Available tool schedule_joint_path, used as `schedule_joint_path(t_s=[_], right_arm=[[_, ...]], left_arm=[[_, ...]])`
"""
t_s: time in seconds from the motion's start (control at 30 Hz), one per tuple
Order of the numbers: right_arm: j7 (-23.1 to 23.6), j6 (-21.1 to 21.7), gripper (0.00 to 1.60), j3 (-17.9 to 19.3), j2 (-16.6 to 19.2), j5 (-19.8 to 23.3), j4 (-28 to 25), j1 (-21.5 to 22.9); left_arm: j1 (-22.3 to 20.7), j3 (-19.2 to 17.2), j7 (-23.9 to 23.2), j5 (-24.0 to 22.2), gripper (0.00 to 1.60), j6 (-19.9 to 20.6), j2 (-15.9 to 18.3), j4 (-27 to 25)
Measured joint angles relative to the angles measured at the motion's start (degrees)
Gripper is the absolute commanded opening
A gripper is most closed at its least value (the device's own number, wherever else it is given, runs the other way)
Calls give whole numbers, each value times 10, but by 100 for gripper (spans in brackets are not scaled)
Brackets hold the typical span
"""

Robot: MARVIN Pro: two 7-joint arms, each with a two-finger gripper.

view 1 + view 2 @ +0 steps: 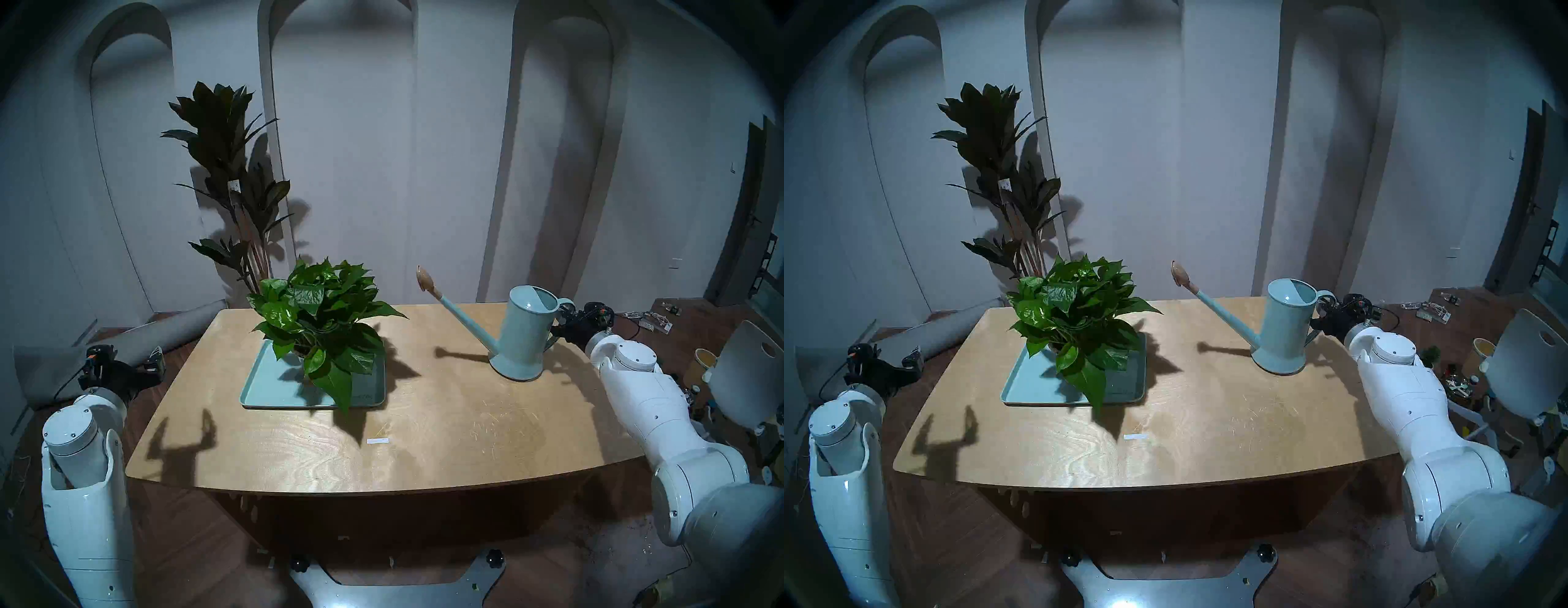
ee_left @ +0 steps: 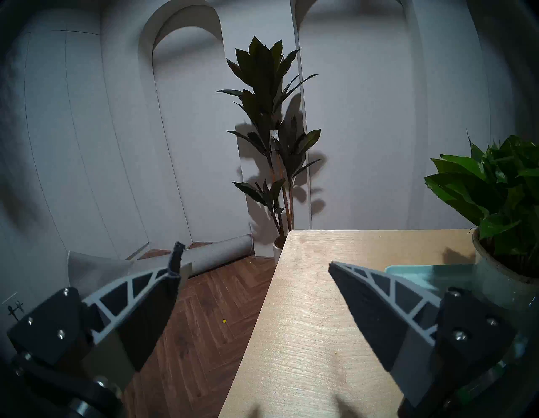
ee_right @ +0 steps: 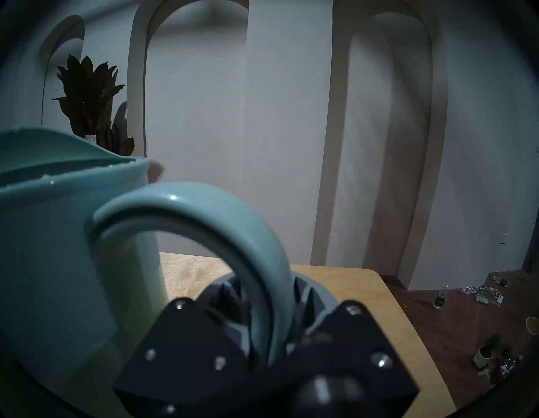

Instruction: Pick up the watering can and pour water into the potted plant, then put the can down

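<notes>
Right gripper (image 3: 269, 318) clamps the watering can (image 1: 526, 335) by its handle (image 3: 233, 233); lift straight, spout level. Left gripper (image 2: 253, 262) wide.

Two plants (image 1: 316, 322) (image 1: 231, 178), one watering can (image 1: 526, 335), one tray (image 1: 263, 392)

The watering can (image 1: 528, 335) stands on the table (image 1: 424, 433), directly left of the right gripper (image 1: 562, 325). The potted plant (image 1: 318, 318) sits on a tray (image 1: 263, 390), farther left, and right of the left gripper (image 1: 123, 361).
</notes>
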Motion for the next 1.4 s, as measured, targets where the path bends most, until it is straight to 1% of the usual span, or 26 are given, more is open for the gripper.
schedule_joint_path(t_s=[0.1,0.47,0.8,1.0,1.2,1.4], right_arm=[[2,-6,0,2,-3,1,-2,0],[3,-20,0,25,-17,21,-57,-30],[-4,-21,0,48,-29,40,-108,-63],[-9,-20,0,62,-36,52,-130,-78],[-7,-19,0,84,-48,80,-147,-98],[13,-20,0,111,-64,125,-149,-114]], left_arm=[[0,0,0,0,160,0,0,0],[0,0,0,0,160,0,0,0],[0,0,0,0,160,0,0,0],[0,0,0,0,160,0,0,0],[0,0,0,0,160,0,0,0],[0,0,0,0,160,0,0,0]])
